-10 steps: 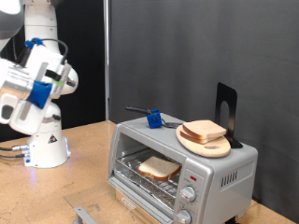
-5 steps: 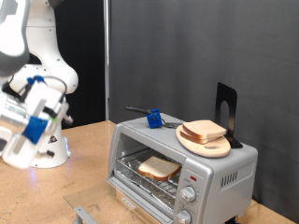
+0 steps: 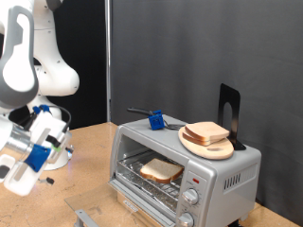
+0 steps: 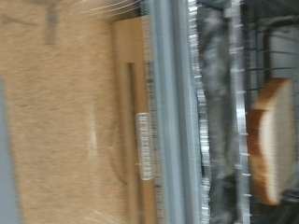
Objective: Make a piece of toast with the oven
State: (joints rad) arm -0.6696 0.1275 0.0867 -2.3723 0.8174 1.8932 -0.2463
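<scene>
The gripper point(image 3: 21, 172) hangs low at the exterior view's left, over the wooden tabletop point(image 3: 90, 156); its fingers are blurred but stand open, and nothing shows between them. Blue fittings mark the white wrist behind them.

Well apart from the fingers, toward the exterior view's right, sits the oven point(image 3: 185, 175): a boxy silver-grey metal case with rounded corners, its door dropped open in front. On the wire rack inside lies the piece of toast point(image 3: 161, 170), flat and squarish, pale crumb edged with tan crust. Two round knobs point(image 3: 188, 203) and a small red light point(image 3: 192, 178) sit on the oven's front panel.

On the oven's roof rests a round wooden plate point(image 3: 214, 149) carrying piled bread slices point(image 3: 205, 132), with a black-handled utensil point(image 3: 152, 119) beside it and a black upright stand point(image 3: 230, 112) behind.

The wrist view, smeared, shows grainy wood, the shiny door frame point(image 4: 168, 112) and the slice point(image 4: 269, 140) on the rack bars.
</scene>
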